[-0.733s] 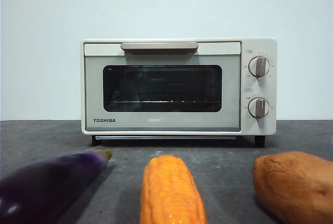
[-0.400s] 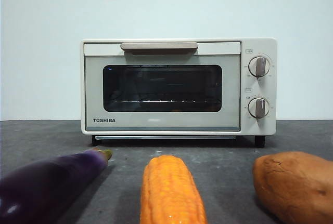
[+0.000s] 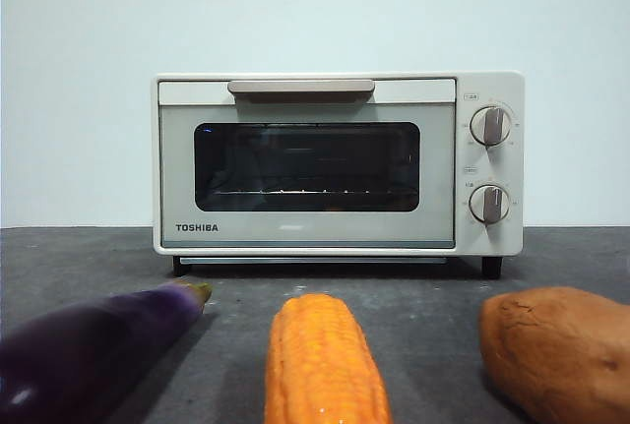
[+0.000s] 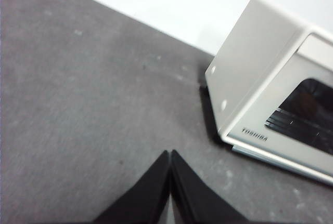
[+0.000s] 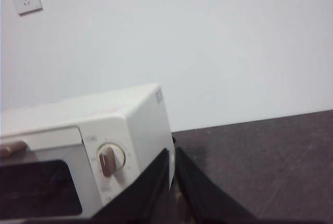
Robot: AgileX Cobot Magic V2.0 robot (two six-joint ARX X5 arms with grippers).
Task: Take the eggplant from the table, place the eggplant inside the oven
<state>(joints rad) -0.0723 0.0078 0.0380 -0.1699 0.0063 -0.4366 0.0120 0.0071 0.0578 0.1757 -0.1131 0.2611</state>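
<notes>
Step in hand: opening stage, nothing grasped yet.
Eggplant (image 3: 94,350) lying on table (image 3: 236,306), in front of oven (image 3: 335,163), beside corn cob (image 3: 320,360); sweet potato (image 3: 561,355) sitting further along.
Oven door appearing closed.
Left end effector (image 4: 170,154) clenched, empty, hovering over table near oven side.
Right end effector (image 5: 171,152) clenched, empty, hanging by oven knob (image 5: 106,160).
Next move likely calling for door opening, then reaching for eggplant.
Eggplant base cut off at frame edge; neither arm showing in front view.

front: low, facing oven (image 3: 340,163) | wrists: flank it, both see oven
</notes>
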